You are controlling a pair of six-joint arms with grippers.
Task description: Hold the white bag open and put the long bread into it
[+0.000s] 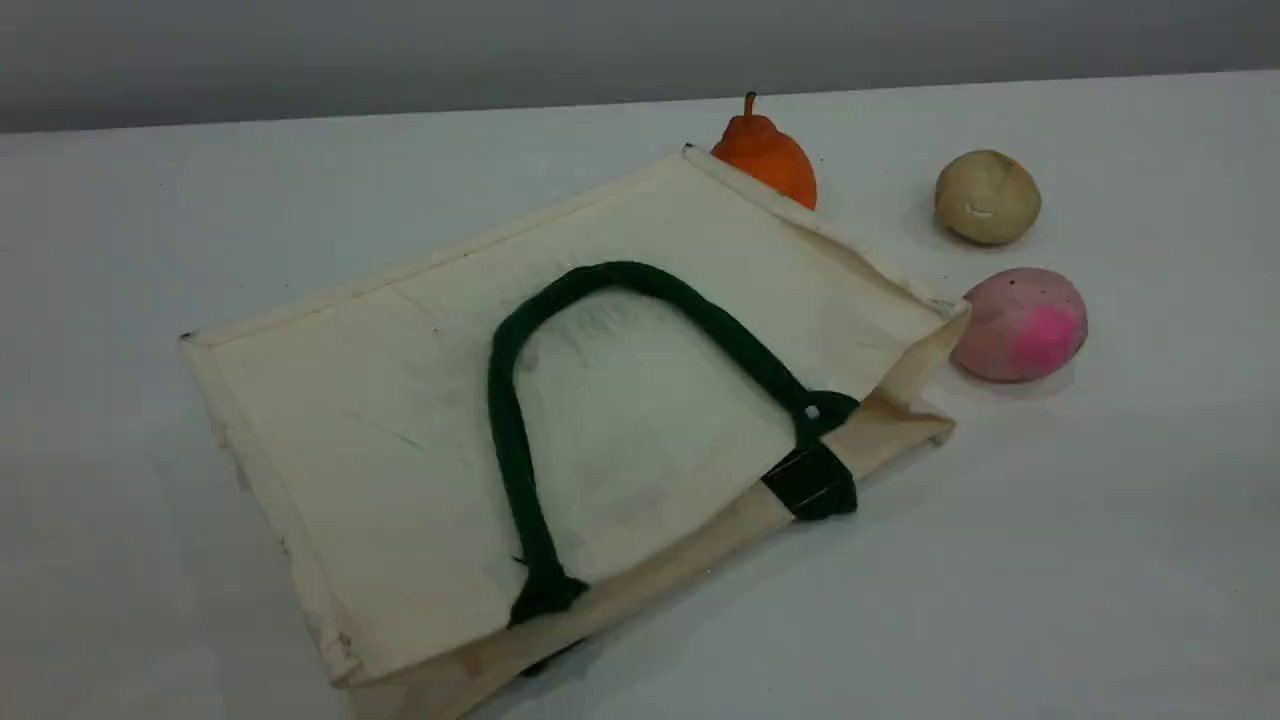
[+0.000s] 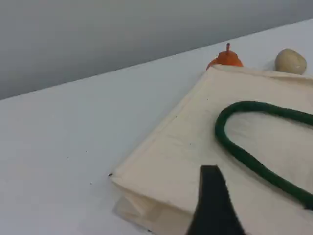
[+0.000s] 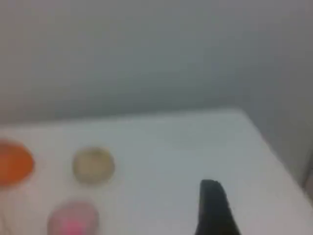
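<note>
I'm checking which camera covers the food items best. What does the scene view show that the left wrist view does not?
Only the scene view shows the pink-spotted round bun and the bag's open mouth edge with its dark green patch. Only the left wrist view shows the left gripper's black fingertip over the bag. Both show the cream-white canvas bag with its green rope handle, the orange fruit behind it, the round beige bun and the white table.

The white bag (image 1: 400, 420) lies flat left of two buns (image 1: 987, 196).
</note>
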